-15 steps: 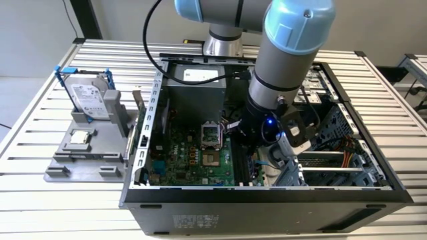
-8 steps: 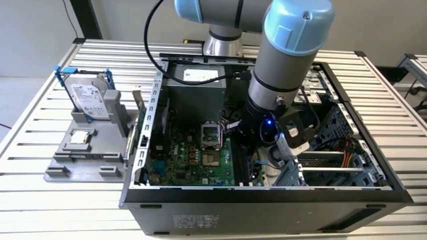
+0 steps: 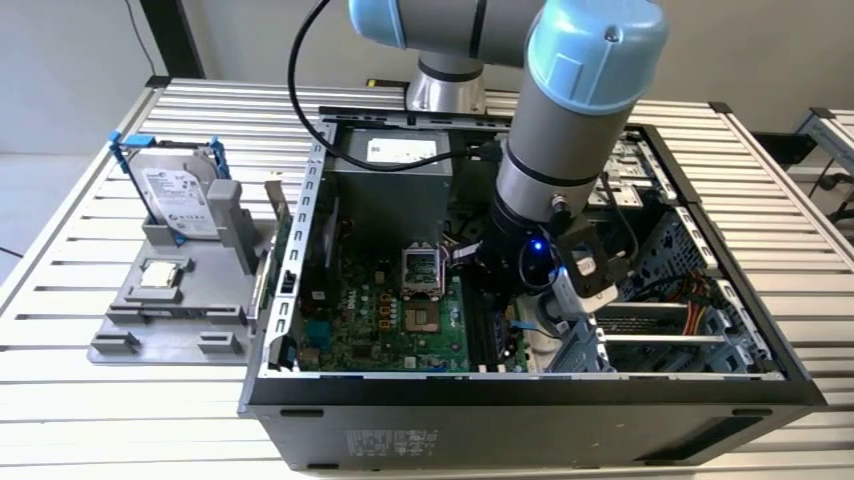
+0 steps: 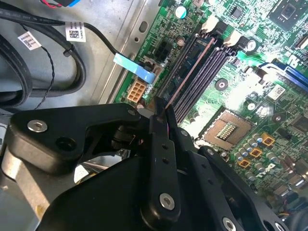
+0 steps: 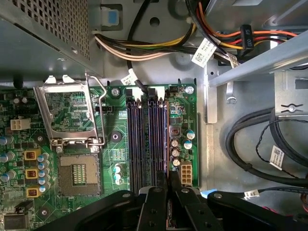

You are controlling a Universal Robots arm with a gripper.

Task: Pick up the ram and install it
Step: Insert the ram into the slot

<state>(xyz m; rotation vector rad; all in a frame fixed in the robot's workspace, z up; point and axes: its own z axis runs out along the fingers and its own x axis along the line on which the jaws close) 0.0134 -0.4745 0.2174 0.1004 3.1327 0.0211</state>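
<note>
Pinches the ram [image 4: 190,72] edge-on between the two black fingers [image 4: 161,144] of the gripper [image 4: 162,108], pressed flat against either side of the thin board. Holds it upright and lengthwise along the bank of memory slots [image 5: 144,139], on the side nearest the small round capacitors [image 5: 177,147] and the white connector [image 5: 186,173]. Cannot tell whether seated in a slot or just above it.

In the exterior view, reaches down into the open computer case [image 3: 534,420], wrist low over the green motherboard [image 3: 360,320], near the exterior view's right edge of the board.

In the first wrist view, looks down past the fingertips at the slots running away from the gripper. Shows beside them the bare processor socket [image 5: 79,175] with its metal load frame [image 5: 70,110] swung open. Shows black cables [image 5: 260,144] looping over the grey case floor on the far side of the slots from the socket, and coloured wire bundles [image 5: 159,48] beyond the board's end.

Outside the case, toward the exterior view's left, shows a silver hard drive [image 3: 180,190] standing in a blue frame on a grey holder [image 3: 160,310], all on the slatted metal table [image 3: 107,420].
</note>
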